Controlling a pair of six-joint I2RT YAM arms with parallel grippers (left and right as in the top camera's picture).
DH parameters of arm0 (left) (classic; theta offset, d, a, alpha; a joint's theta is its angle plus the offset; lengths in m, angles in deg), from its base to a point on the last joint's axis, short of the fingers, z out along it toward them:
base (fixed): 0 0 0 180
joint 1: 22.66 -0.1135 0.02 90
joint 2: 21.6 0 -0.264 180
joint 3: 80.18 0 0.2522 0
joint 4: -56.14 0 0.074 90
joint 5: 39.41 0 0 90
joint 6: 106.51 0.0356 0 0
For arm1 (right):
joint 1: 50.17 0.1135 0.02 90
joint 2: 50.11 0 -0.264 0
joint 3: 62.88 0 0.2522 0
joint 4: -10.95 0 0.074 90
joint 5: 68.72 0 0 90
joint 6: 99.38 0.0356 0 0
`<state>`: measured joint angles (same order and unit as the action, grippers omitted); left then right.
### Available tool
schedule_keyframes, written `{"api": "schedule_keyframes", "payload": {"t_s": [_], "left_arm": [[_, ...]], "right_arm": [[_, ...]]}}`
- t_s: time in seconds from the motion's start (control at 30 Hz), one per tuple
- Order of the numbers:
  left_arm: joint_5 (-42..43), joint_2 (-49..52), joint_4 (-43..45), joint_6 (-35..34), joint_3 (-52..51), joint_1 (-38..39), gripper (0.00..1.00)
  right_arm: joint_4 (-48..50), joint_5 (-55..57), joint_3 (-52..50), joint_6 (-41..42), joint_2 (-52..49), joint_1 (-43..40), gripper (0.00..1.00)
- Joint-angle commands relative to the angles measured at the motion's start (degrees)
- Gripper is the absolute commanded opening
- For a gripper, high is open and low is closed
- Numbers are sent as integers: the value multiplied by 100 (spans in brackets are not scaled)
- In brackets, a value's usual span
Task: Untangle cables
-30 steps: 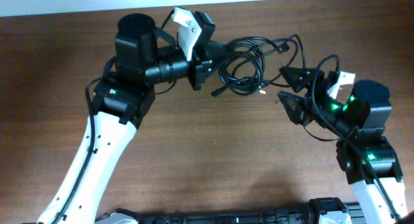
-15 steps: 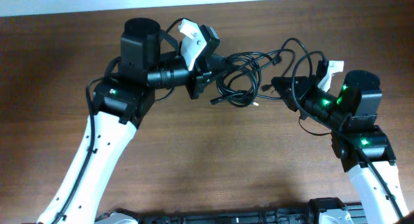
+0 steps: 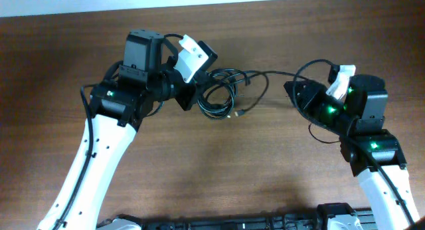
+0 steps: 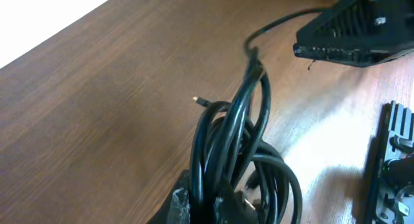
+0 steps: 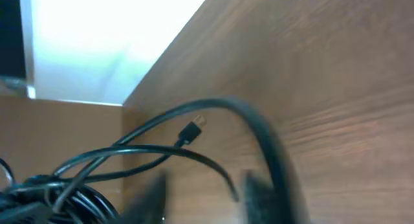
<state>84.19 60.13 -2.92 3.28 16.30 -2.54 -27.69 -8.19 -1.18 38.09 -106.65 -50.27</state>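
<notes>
Two arms face each other across the brown wooden table [image 3: 219, 163]. Between them are the cables [image 3: 220, 97], thin black cords gathered in a loose coil of several loops just beside the left gripper [image 3: 191, 94]. In the left wrist view we see that claw clenched on the coil. The cords rise as a tight sheaf from between its fingers [image 4: 180, 201] at the bottom edge, then spread into loops over the wood. We cannot tell whether the loops rest on the table or hang just above it. One small plug [image 4: 200, 101] with a pale tip sticks out to the left of the sheaf.

From the top of the coil a single strand [image 3: 269, 75] runs to the right gripper [image 3: 297, 96], which is well apart from the left one. Overhead, the strand meets the tip of that claw, and a further black loop arcs above it. In the left wrist view the right claw shows as a dark wedge, its jaws close together, with the strand passing at its tip. Whether it pinches the strand or only touches it, we cannot tell.

The right wrist view is blurred near the lens. A thick, out-of-focus cord curves across the middle, a second plug [image 5: 192, 130] hangs beside it, and the coil sits low at the left edge.
</notes>
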Motion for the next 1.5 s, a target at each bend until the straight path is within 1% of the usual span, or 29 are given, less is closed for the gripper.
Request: {"api": "schedule_keyframes", "payload": {"t_s": [0.0,0.07,0.1,0.17,0.2,0.3,0.33,0.4,0.43,0.5,0.53,0.57,0.6,0.63,0.7,0.73,0.77,0.8,0.83,0.9,1.0,1.07,1.1,1.13,1.2,1.23,1.3,1.4,1.47], "left_arm": [[116,-164,4,160,70,-42,0],[116,-164,-4,160,70,-42,0],[116,-164,-2,160,70,-42,0],[118,-164,4,160,70,-42,0],[229,-164,22,164,70,-42,0],[1360,-162,22,953,70,-42,0],[1528,-162,50,1165,70,-42,0],[1532,-162,278,1158,70,-37,0],[1532,-162,420,1158,70,-24,0],[1528,-162,658,1158,70,39,0],[1523,-162,791,1156,70,79,0],[1506,-162,861,1156,70,76,0],[1495,-162,866,1156,70,72,0],[1462,-162,863,1156,70,72,0],[1458,-162,863,1154,70,72,0],[1390,-162,863,1154,70,72,0],[1193,-162,859,1117,70,72,0],[835,-162,859,940,70,72,0],[673,-162,852,894,70,72,0],[313,-162,837,872,70,72,0],[-404,-162,833,514,70,72,0],[-450,-162,815,490,70,72,0],[-448,-162,813,490,70,72,0],[-404,-162,815,490,70,72,0],[393,-162,966,363,70,72,0],[776,-162,1169,28,70,79,0],[1032,-160,1493,-520,70,164,0],[1034,-160,1733,-970,70,396,0],[1025,-160,1882,-1036,70,632,0]], "right_arm": [[-74,85,98,-723,11,-39,56],[-116,81,98,-723,11,-39,60],[-136,61,98,-774,11,-39,64],[-133,-299,98,-1161,13,-28,70],[-131,-743,98,-1659,13,-28,71],[-131,-2120,98,-3200,13,-28,71],[-133,-2514,98,-3526,17,-28,71],[-131,-3462,98,-4175,17,-28,72],[-127,-3685,98,-4284,17,-28,72],[-136,-3672,98,-4275,15,-31,72],[-243,-3471,98,-4269,17,-31,72],[-472,-3115,98,-4253,15,-31,79],[-713,-2717,98,-4251,15,-31,81],[-1019,-2118,98,-4135,15,-31,83],[-1543,-588,98,-3563,17,-31,86],[-1696,-39,98,-3324,17,-31,87],[-1832,498,98,-3073,17,-31,88],[-1915,949,98,-2881,17,-31,88],[-1926,1119,98,-2839,17,-31,88],[-1923,1110,101,-2848,20,-31,89],[-1921,1043,133,-2850,57,-31,88],[-1853,549,247,-3042,151,-31,89],[-1768,107,299,-3329,212,-31,89],[-1606,-516,345,-3600,295,-28,88],[-1143,-1403,356,-3694,396,-28,88],[-855,-1847,356,-3689,411,-28,88],[-232,-2509,356,-3357,409,-28,88],[37,-2586,356,-3193,404,-28,88],[37,-2651,356,-3169,404,-28,88]]}}
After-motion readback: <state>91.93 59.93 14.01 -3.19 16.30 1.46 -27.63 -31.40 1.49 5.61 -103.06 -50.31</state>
